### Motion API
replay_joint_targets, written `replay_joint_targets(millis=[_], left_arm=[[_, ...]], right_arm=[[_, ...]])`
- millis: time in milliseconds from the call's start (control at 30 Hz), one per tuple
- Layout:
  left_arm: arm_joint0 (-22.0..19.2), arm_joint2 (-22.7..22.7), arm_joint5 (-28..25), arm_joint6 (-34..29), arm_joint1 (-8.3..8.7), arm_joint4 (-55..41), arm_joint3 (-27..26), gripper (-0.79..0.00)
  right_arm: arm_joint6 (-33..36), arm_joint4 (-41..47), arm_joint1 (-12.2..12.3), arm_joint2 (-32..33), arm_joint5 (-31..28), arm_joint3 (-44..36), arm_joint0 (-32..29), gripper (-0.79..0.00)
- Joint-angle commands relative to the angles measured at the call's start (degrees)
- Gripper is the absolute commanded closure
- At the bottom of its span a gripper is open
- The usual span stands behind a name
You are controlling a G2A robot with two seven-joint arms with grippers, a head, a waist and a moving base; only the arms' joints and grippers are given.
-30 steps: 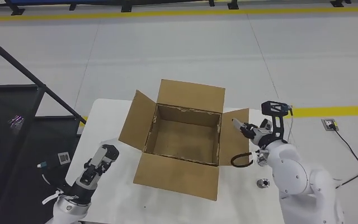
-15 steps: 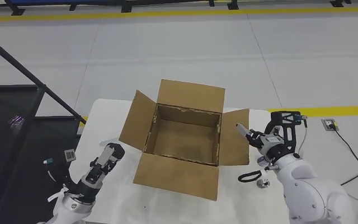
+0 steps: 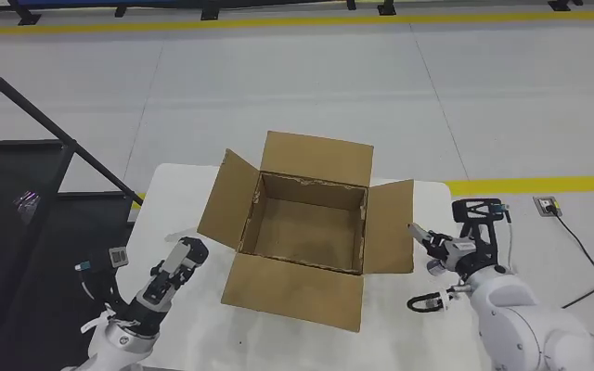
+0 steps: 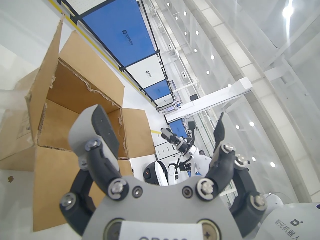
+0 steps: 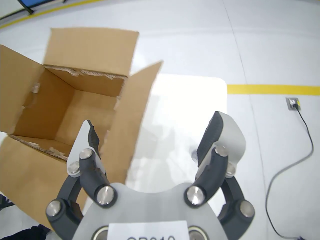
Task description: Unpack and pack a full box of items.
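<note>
An open cardboard box (image 3: 302, 232) stands in the middle of the white table (image 3: 176, 199), all flaps spread, and its inside shows bare cardboard. My left gripper (image 3: 188, 250) hovers off the box's near left corner, open with nothing between its fingers (image 4: 105, 126). The box (image 4: 75, 88) rises just beyond it in the left wrist view. My right gripper (image 3: 427, 246) is beside the box's right flap (image 3: 390, 227), a little apart from it, open and empty. In the right wrist view this gripper (image 5: 152, 136) looks over the flap (image 5: 140, 116) and the bare table (image 5: 195, 96).
A small brown scrap (image 4: 10, 179) lies on the table by the box's near wall. A black frame and a dark mat (image 3: 37, 204) flank the table's left side. On the floor at the right are a socket (image 3: 546, 206) with its cable and a yellow line (image 3: 520, 185).
My right gripper has drawn back from the box's right flap, rightward and toward the table's near edge. The left gripper shifted slightly nearer the box and then stayed put.
</note>
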Motion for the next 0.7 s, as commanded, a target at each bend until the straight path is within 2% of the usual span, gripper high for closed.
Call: replay_joint_targets(millis=[0, 133, 300, 667], left_arm=[[-0.53, -0.05, 0.20, -0.39, 0.14, -0.41, 0.30, -0.785], [-1.97, 0.37, 0.78, -1.01, 0.38, -0.75, 1.17, -0.785], [-3.84, 1.21, 1.54, -1.14, 0.64, -0.44, 2.39, -0.785], [-5.03, 1.12, 1.29, 0.42, 1.10, -1.00, 4.23, -0.785]], right_arm=[[2.20, 0.31, 0.28, 3.07, -1.33, 0.26, -2.50, -0.785], [5.07, 3.33, 0.77, 8.40, -5.05, 2.16, -6.77, -0.785], [9.02, 3.43, 1.49, 9.40, -12.77, 6.88, -9.85, -0.785], [8.49, 2.30, 1.63, 3.37, -10.68, 21.92, -5.70, -0.785]])
